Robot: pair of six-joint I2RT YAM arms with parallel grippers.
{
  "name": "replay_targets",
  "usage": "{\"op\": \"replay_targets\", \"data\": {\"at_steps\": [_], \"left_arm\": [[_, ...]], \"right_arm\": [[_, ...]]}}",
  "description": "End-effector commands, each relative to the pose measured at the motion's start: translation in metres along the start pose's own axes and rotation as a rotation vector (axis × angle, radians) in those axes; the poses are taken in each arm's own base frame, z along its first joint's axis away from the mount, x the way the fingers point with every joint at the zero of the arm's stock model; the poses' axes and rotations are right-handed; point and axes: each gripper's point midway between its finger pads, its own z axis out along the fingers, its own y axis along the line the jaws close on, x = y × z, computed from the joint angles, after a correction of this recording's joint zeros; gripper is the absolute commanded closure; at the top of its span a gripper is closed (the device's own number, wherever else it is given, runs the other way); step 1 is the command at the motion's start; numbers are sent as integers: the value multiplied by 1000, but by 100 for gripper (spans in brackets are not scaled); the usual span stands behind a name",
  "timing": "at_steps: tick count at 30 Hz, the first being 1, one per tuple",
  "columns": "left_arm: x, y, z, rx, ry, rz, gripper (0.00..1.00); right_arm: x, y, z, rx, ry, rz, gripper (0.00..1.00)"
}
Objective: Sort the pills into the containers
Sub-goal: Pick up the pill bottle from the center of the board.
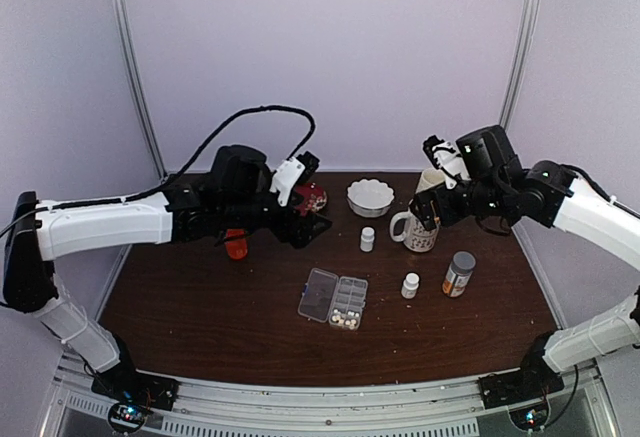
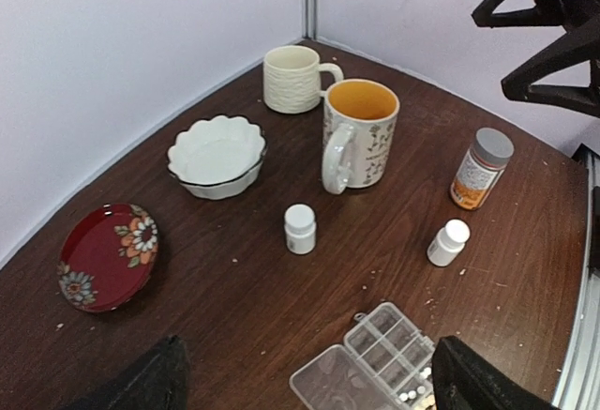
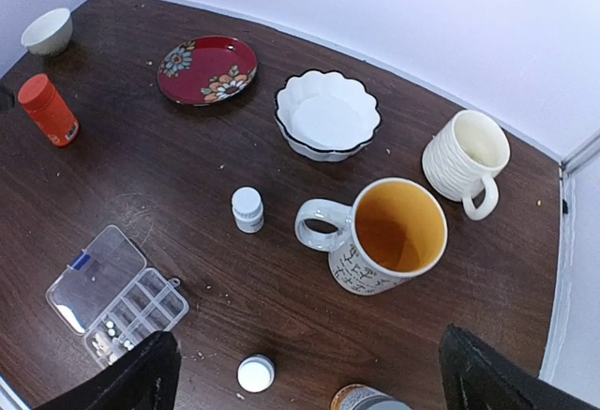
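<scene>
The clear pill box (image 1: 334, 299) lies open on the dark table, lid flap to the left. Tiny whitish pills (image 1: 346, 320) sit in its near cells; the other cells look empty. The box shows in the left wrist view (image 2: 382, 354) with pills (image 2: 412, 395), and in the right wrist view (image 3: 117, 296) with pills (image 3: 117, 327). My left gripper (image 1: 312, 221) hangs open and empty above the table behind the box; it also shows in its own wrist view (image 2: 314, 387). My right gripper (image 1: 432, 213) is open and empty above the flowered mug, also seen in the right wrist view (image 3: 314, 382).
Flowered mug (image 1: 420, 229), cream mug (image 1: 431, 179), white scalloped bowl (image 1: 370, 197) and red plate (image 1: 312, 197) stand at the back. Two small white bottles (image 1: 367, 239) (image 1: 410, 285), a grey-capped bottle (image 1: 459, 274) and an orange bottle (image 1: 236, 245) stand around the box. Small cream bowl (image 3: 47, 30) far left.
</scene>
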Motion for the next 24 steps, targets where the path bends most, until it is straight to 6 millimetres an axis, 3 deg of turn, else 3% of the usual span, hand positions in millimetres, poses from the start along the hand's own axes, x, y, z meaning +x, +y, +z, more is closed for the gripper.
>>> {"op": "replay_targets", "data": {"at_steps": [1,4,7,10,16,20,24], "left_arm": [[15,-37,32,76,142,-28,8],[25,-61,55,99,223,-12,8],[27,-81,74,153,269,-54,9],[25,-100,92,209,290,-89,13],[44,-138,127,244,370,-77,17],[45,-147,146,231,399,-56,24],[47,-152,161,233,394,-41,32]], "right_arm": [[-7,-29,-16,126,-74,202,0],[3,-45,-32,194,-62,209,0],[5,-52,-47,195,-164,192,0],[13,-74,-65,273,-217,239,0],[14,-98,-104,343,-326,298,0],[11,-108,-133,344,-427,345,0],[11,-114,-146,357,-472,374,0]]}}
